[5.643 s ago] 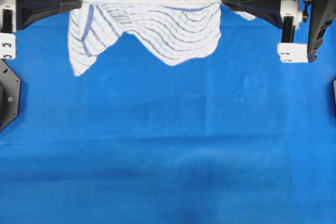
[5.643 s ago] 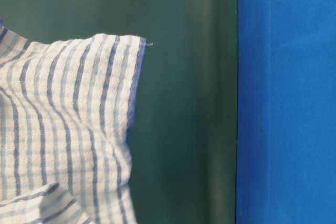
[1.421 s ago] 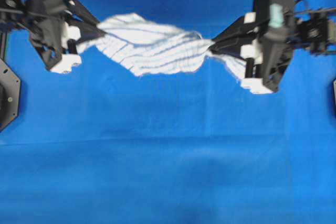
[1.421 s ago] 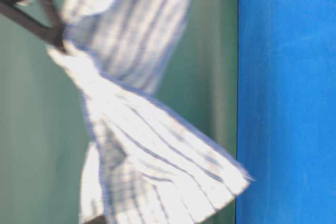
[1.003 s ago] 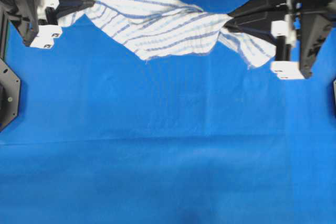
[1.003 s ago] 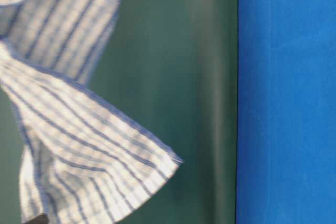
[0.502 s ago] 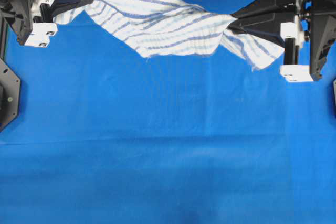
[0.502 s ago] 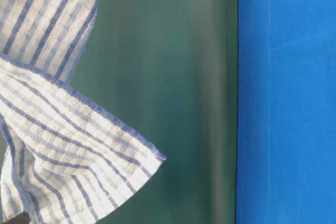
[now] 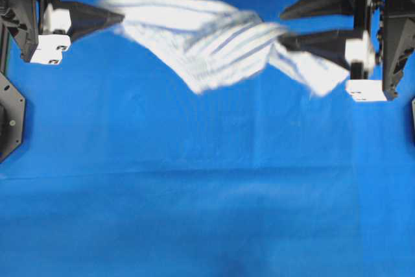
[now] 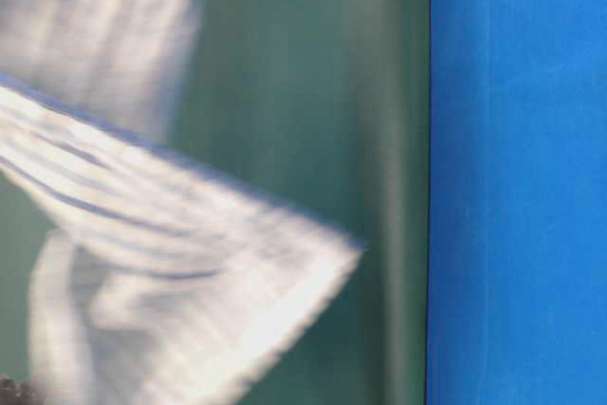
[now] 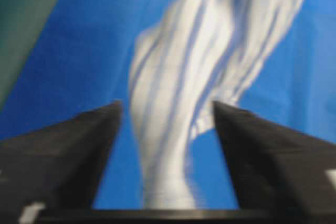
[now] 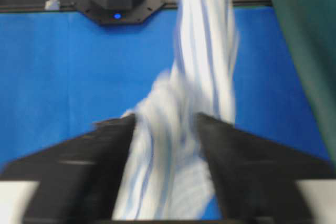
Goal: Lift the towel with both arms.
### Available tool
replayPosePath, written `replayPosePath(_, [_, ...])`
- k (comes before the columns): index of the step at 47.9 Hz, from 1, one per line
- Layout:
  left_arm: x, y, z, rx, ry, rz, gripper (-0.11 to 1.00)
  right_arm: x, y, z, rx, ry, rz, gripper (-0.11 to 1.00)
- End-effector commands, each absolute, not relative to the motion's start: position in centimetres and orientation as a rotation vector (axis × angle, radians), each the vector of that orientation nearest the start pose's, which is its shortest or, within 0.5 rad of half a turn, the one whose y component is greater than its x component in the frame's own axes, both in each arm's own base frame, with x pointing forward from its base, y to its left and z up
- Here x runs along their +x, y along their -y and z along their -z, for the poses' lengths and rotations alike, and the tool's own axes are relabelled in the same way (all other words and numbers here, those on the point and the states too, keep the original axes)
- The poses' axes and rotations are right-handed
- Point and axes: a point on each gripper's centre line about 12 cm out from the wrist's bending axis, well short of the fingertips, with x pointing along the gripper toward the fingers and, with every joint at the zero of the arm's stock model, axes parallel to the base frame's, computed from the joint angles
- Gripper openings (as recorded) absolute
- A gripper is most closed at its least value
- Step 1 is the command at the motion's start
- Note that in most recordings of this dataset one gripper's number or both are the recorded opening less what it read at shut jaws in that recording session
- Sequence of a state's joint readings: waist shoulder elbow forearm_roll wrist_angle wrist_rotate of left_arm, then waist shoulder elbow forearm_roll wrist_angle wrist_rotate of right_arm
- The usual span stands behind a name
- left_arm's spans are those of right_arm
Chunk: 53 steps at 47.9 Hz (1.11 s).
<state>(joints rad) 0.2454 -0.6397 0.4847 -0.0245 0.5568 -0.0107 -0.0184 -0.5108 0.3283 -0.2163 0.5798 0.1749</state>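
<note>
The white cloth towel with thin blue-grey stripes (image 9: 207, 47) is smearing into motion blur in every view, so its stripes and edges are hard to make out; the table-level view is cropping it at 9 o'clock. It is hanging twisted above the large plain blue sheet (image 9: 207, 192), at 12 o'clock in the overhead view. The black wedge-fingered left gripper (image 9: 113, 1) and right gripper (image 9: 285, 27) are standing spread wide, fingers apart with cloth passing loosely between them. Half a second earlier both were pinching the towel ends shut; now the grip is released.
</note>
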Motion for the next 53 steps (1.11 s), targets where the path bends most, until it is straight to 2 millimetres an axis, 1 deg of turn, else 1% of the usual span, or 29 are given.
replayPosePath(1, [26.4, -6.1, -41.7, -0.07, -0.346, -0.225, 0.77, 30.6, 1.9, -44.1, -0.034, -0.344, 0.13, 0.62])
replayPosePath(3, [26.3, -6.1, -41.7, -0.065, -0.342, -0.223, 0.86, 30.5, 2.0, -44.1, -0.039, -0.347, 0.135, 0.68])
replayPosePath(4, [26.2, -6.0, -41.8, -0.063, -0.339, -0.221, 0.9, 30.5, 1.9, -44.2, -0.041, -0.345, 0.135, 0.69])
replayPosePath(6, [26.1, -6.0, -41.9, -0.06, -0.332, -0.221, 0.92, 30.5, 2.0, -44.2, -0.045, -0.345, 0.136, 0.67])
replayPosePath(9, [25.9, -6.0, -42.1, -0.056, -0.317, -0.221, 0.92, 30.5, 2.0, -44.2, -0.049, -0.345, 0.138, 0.64])
replayPosePath(16, [25.7, -5.9, -42.5, -0.05, -0.282, -0.222, 0.92, 30.5, 2.1, -44.2, -0.055, -0.341, 0.141, 0.65])
replayPosePath(20, [25.8, -6.0, -42.2, -0.047, -0.281, -0.222, 0.92, 30.6, 2.1, -43.9, -0.055, -0.349, 0.141, 0.65])
replayPosePath(23, [26.0, -6.0, -41.4, -0.051, -0.288, -0.222, 0.92, 30.6, 2.1, -43.5, -0.058, -0.358, 0.141, 0.65])
replayPosePath(32, [26.8, -6.2, -38.5, -0.052, -0.3, -0.224, 0.92, 31.2, 2.0, -40.6, -0.06, -0.357, 0.124, 0.65])
replayPosePath(44, [27.0, -6.3, -35.4, -0.002, -0.269, -0.222, 0.92, 31.5, 2.1, -37.4, -0.061, -0.361, 0.111, 0.65])
replayPosePath(46, [27.1, -6.3, -34.6, 0.011, -0.263, -0.222, 0.92, 31.6, 2.1, -36.8, -0.061, -0.357, 0.108, 0.65])
replayPosePath(53, [27.2, -6.4, -32.6, 0.034, -0.247, -0.221, 0.92, 31.9, 2.5, -34.3, -0.061, -0.343, 0.1, 0.65])
